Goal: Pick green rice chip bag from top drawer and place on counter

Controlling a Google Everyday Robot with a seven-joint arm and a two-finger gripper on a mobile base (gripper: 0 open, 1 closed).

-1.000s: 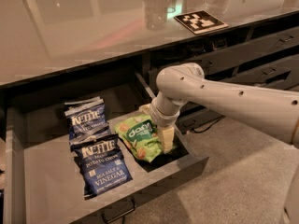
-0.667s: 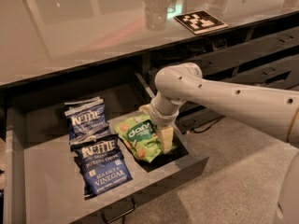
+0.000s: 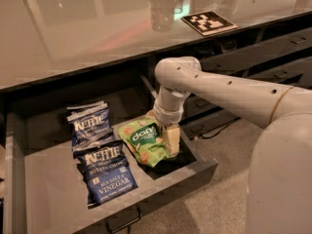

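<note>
The green rice chip bag (image 3: 145, 143) lies flat in the open top drawer (image 3: 58, 194), at the right end of the drawer floor. My gripper (image 3: 169, 139) reaches straight down from the white arm (image 3: 219, 89) and sits at the bag's right edge, touching it and partly covering it. The bag rests on the drawer floor. The glossy counter (image 3: 87, 28) runs above the drawer, with a black-and-white marker tag (image 3: 208, 22) at its right.
Two dark blue Kettle chip bags (image 3: 92, 123) (image 3: 106, 172) lie to the left of the green bag in the drawer. The drawer's front wall (image 3: 170, 186) and handle (image 3: 122, 222) are near me. Narrower drawers (image 3: 273, 57) stand to the right, behind the arm.
The arm's elbow has drifted slightly to the left. The gripper stays at the green bag's right edge, and the bag has moved slightly.
</note>
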